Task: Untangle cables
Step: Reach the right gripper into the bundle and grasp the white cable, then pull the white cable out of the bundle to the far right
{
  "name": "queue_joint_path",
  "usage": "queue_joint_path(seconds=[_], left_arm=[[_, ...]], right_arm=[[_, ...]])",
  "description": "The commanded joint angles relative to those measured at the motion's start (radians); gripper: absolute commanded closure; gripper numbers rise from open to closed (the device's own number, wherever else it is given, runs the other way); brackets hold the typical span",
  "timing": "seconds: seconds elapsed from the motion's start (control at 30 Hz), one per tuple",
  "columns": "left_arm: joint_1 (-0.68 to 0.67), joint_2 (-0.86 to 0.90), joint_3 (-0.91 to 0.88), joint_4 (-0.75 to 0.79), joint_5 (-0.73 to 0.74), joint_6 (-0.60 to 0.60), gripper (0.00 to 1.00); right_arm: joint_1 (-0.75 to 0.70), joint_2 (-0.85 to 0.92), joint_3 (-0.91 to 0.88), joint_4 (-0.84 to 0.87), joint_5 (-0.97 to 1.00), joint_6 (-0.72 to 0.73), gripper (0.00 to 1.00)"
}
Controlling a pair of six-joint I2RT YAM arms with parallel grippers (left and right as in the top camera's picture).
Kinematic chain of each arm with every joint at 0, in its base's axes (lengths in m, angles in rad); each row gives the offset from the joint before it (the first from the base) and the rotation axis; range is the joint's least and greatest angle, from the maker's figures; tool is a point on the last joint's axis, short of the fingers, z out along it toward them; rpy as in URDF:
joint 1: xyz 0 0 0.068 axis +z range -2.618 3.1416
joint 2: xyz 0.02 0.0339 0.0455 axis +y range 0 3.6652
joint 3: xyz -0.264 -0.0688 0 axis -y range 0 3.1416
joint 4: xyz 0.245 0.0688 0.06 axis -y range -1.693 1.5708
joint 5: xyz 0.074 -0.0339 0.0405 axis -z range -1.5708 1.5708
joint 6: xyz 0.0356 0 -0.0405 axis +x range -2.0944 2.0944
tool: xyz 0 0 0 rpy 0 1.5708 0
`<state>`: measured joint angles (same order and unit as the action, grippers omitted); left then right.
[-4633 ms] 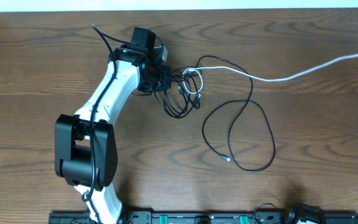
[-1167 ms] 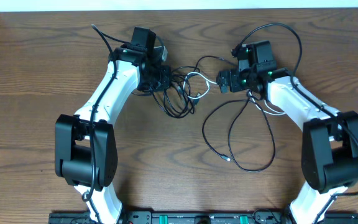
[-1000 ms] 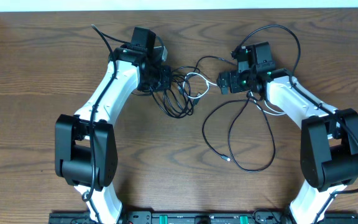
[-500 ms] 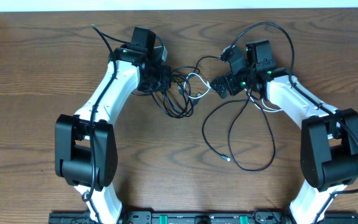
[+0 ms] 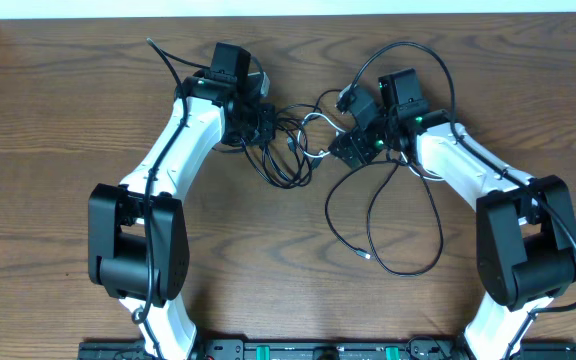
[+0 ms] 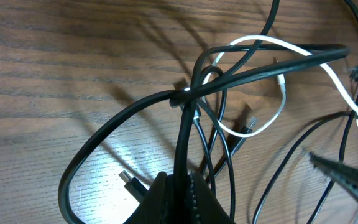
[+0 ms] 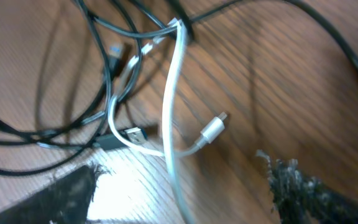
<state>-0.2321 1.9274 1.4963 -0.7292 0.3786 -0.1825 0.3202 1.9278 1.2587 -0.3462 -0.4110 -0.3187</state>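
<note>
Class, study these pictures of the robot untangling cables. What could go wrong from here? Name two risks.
The left hand grips a black cable that runs into a tight crossing; pulling may cinch it tighter. The right hand is open over the white cable, with black strands close beside it; it might close on both.

Overhead view evenly lit, sharp; glare on the table [image 6: 114, 152] in both wrist views, right one blurred.
</note>
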Motion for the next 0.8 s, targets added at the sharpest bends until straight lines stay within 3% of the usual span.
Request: queue_joint_path(seconds=[0.0, 0.03, 0.07, 0.23, 0.47, 0.77], left_arm=[[0.0, 0.014, -0.008, 0.001, -0.009, 0.016, 0.92], [0.0, 0.014, -0.008, 0.001, -0.009, 0.016, 0.92], [0.0, 0.014, -0.008, 0.001, -0.009, 0.016, 0.92], [0.0, 0.014, -0.008, 0.001, -0.009, 0.016, 0.92], [0.0, 0.014, -0.008, -0.011, -0.009, 0.016, 0.92], [0.0, 0.014, -0.008, -0.013, -0.009, 0.016, 0.92]], right_arm=[[0.008, -0.016, 0.005, 0.0, 0.024, -0.037, 0.69], [0.008, -0.016, 0.005, 0.0, 0.05, -0.037, 0.94], [0.007, -0.017, 0.006, 0.002, 0.068, -0.032, 0.99], [-0.007, -0.099, 0.021, 0.002, -0.012, 0.035, 0.99], [-0.038, -0.393, 0.024, 0.008, -0.043, 0.034, 0.99], [-0.117, -0.654, 0.024, -0.066, 0.189, 0.034, 0.99]])
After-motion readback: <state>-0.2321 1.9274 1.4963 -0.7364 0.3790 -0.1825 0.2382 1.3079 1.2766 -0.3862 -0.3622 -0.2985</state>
